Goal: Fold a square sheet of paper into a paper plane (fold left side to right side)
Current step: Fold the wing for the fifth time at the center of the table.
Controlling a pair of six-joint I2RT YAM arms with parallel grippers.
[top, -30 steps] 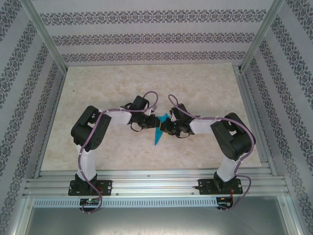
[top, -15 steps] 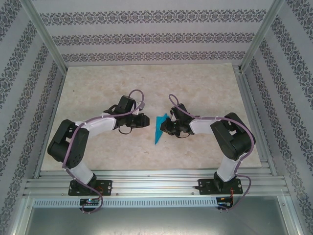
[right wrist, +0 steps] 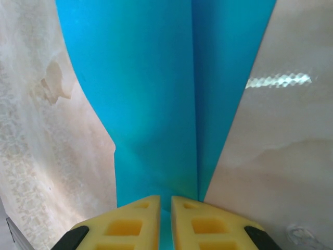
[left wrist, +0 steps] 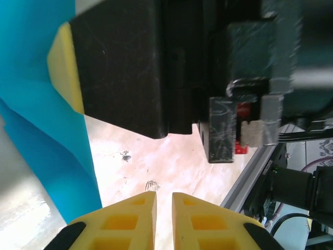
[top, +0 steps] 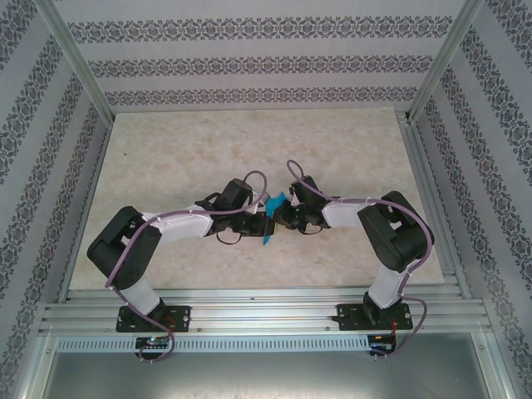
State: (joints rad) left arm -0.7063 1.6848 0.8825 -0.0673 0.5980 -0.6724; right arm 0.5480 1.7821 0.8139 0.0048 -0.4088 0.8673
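While the right pincer (right wrist: 165,202) has its yellow fingers (right wrist: 130,224) pressed nearly together on an edge of the narrow creased cyan-blue paper plane (right wrist: 156,104), I see the left pincer (left wrist: 164,197) drawn almost as tight, a slit of bare marbled beige surface (left wrist: 156,161) between its tips and nothing in it. From above, the two meet nose to nose over the middle of the surface, with hardly any room between them; bare room lies toward the far edge and both sides, and a grey metal rail (top: 266,299) bounds the near edge. Their bodies cover the paper plane's middle; a broader blue patch beyond them and a thin tip on the near side are what I can make out. Its long axis runs far to near, leaning slightly left, tip toward the rail. In the right wrist view a crease runs away from the fingers and the frame top cuts the paper off.
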